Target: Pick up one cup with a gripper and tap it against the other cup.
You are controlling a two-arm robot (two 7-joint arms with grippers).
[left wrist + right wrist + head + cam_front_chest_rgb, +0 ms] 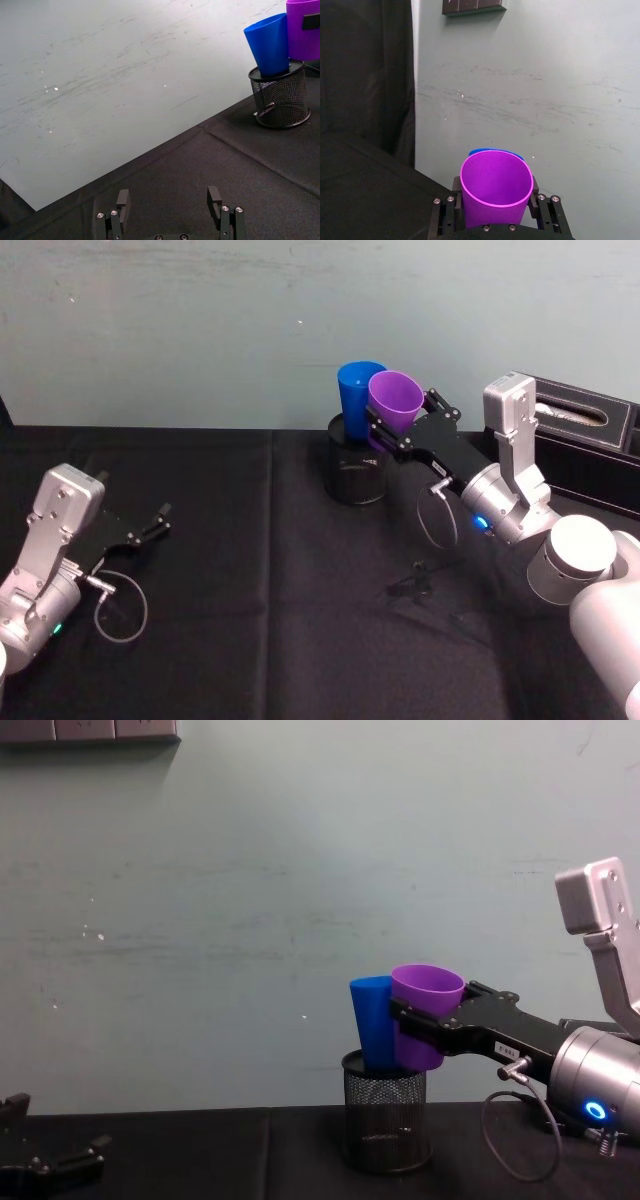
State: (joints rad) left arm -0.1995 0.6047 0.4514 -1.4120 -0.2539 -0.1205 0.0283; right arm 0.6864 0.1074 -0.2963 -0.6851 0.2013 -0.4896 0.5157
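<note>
The blue cup [352,390] stands tilted on top of the black mesh holder [358,475]. The right gripper [399,406] has its jaws closed on the purple cup [395,400], whose side touches the blue cup. The writing on its white label [505,1048] is too small to read. The left gripper [168,196] rests at the left, jaws wide

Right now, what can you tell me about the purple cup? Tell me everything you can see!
The purple cup is smooth, shiny plastic, wide at its round rim and narrower below. It is empty, mouth up, tipped slightly. The right hand holds it in the air, black fingers pinching its sides. It leans against the blue cup, seemingly touching, with its base just above the black mesh holder.
</note>
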